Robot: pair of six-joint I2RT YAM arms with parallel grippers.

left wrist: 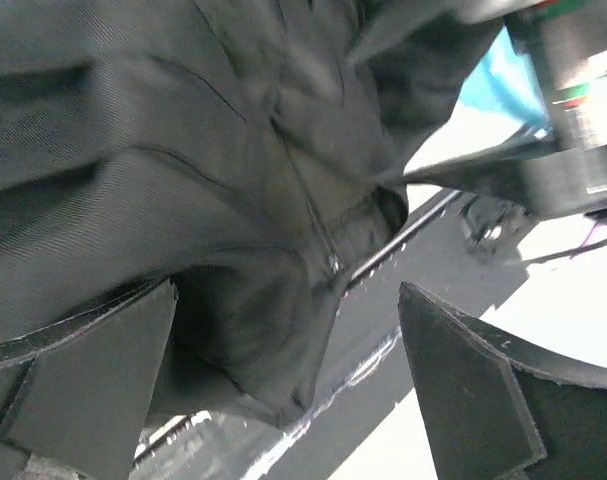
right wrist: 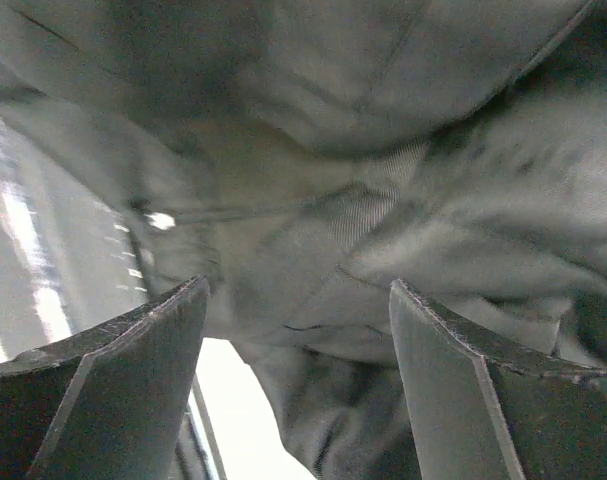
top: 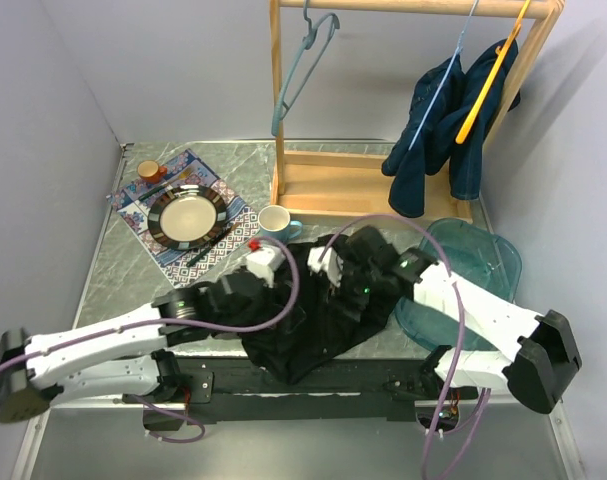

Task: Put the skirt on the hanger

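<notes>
Fig.: Crumpled black fabric skirt (top: 318,315) on grey marbled table (top: 123,275) | left gripper (left wrist: 286,295) spread wide, skirt folds between, unclamped | right gripper (right wrist: 298,285) likewise spread, gripping nothing.

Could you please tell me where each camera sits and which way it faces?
Top external: above and behind the arm bases, looking down on the grey table, wooden clothes rack and black fabric skirt; left arm, right arm show.
Left wrist: on the left arm, facing the skirt; open left hand shows.
Right wrist: on the right arm, facing the skirt; open right hand shows.
Shared: all see the skirt.
</notes>
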